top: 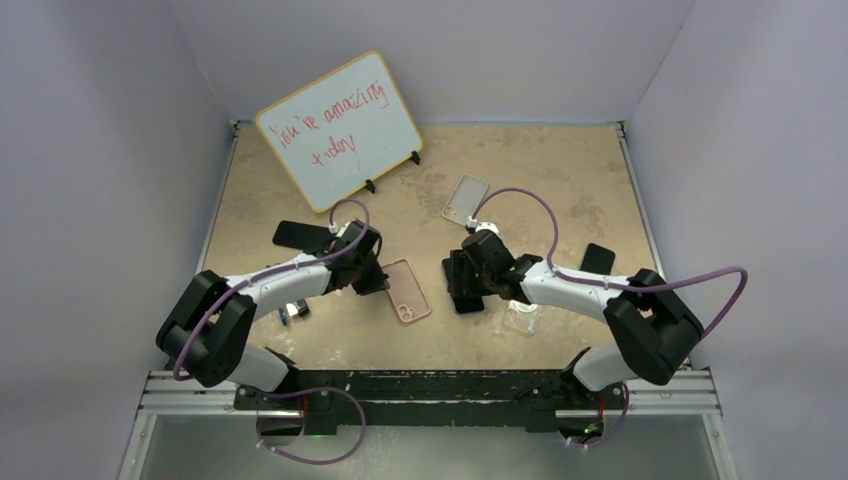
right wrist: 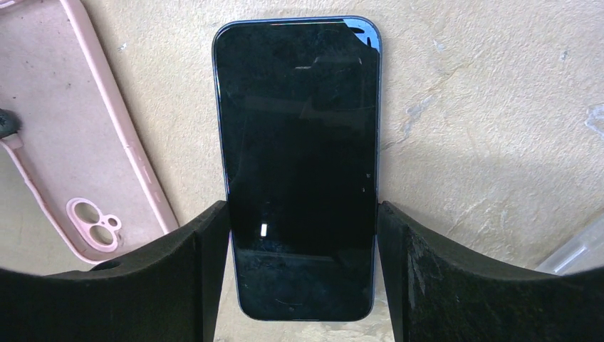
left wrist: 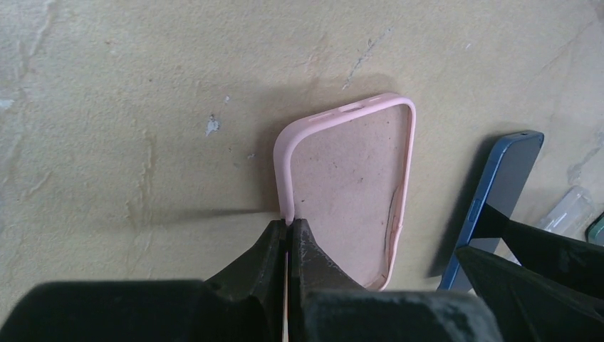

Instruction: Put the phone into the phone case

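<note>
A pink phone case (top: 408, 292) lies open side up on the table; it also shows in the left wrist view (left wrist: 349, 185) and in the right wrist view (right wrist: 71, 128). My left gripper (top: 368, 272) is shut on the case's near long rim (left wrist: 288, 222). A blue phone with a black screen (right wrist: 299, 142) sits screen up just right of the case (top: 465, 296). My right gripper (top: 463, 272) is shut on the phone's two long sides (right wrist: 303, 214). In the left wrist view the phone (left wrist: 498, 185) looks tilted, with a shadow under it.
A whiteboard (top: 340, 130) stands at the back left. A clear case (top: 465, 198) lies behind the right arm, another clear case (top: 522, 318) near its gripper. Dark phones lie at the left (top: 300, 235) and right (top: 598, 258). A small object (top: 292, 312) lies by the left arm.
</note>
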Motion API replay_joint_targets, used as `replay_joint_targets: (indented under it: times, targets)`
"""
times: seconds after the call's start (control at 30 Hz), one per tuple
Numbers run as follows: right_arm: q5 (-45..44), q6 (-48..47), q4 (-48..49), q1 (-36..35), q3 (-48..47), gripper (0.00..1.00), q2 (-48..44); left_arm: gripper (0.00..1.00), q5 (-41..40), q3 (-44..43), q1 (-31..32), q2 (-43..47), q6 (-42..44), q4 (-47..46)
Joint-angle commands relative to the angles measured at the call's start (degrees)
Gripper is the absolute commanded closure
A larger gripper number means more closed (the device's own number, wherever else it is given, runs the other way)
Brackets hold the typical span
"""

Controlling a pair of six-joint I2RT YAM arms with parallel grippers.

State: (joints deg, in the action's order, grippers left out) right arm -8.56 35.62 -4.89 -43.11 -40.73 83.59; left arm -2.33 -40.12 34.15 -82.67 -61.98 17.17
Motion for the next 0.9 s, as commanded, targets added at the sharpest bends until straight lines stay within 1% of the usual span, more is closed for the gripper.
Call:
replay_joint_targets:
  times: [0.0, 0.1, 0.23, 0.33, 0.4, 0.47, 0.57, 0.6, 0.67, 0.73, 0.87]
  targets:
    - [1.9, 0.9, 2.5, -0.1, -0.8, 0.51, -0.4, 0.99, 3.1, -2.7, 0.1, 0.1, 2.7, -2.4]
    - [2.6, 1.4, 3.1, -0.2, -1.0, 0.52, 0.1, 0.87, 5.1, -3.9, -0.3, 0.7, 7.5, -0.9]
    - [3.3, 2.4, 3.3, -0.2, -1.8, 0.54, 0.2, 0.68, 7.8, -2.2, -2.1, 3.9, 12.7, -1.0]
    - [3.8, 3.1, 3.0, -0.2, -2.3, 0.55, -0.1, 0.61, 12.1, 0.1, -4.4, 7.7, 15.6, -3.4]
    - [4.4, 3.7, 3.1, -0.2, -2.5, 0.55, -0.4, 0.53, 15.2, 1.8, -5.7, 11.0, 17.4, -5.5]
    - [5.3, 4.3, 3.4, -0.2, -2.5, 0.56, -0.8, 0.37, 16.7, 3.0, -6.4, 14.6, 19.1, -6.6]
    - [7.2, 4.9, 4.7, -0.2, -2.1, 0.56, -1.0, 0.15, 18.0, 4.3, -6.7, 19.2, 21.0, -8.0]
    - [7.5, 5.2, 4.7, -0.2, -2.0, 0.56, -1.0, 0.12, 18.7, 4.2, -7.0, 20.0, 21.5, -7.8]
    - [8.1, 5.6, 5.9, -0.3, -2.3, 0.57, -1.0, 0.10, 21.6, 3.9, -8.0, 20.7, 22.6, -7.6]
    - [8.5, 6.1, 5.9, -0.2, -2.8, 0.57, -0.9, 0.09, 25.6, 4.5, -9.2, 21.4, 22.7, -9.4]
    - [8.5, 7.2, 6.6, -0.3, -3.5, 0.58, -0.9, 0.09, 32.8, 8.3, -12.2, 23.5, 19.6, -14.5]
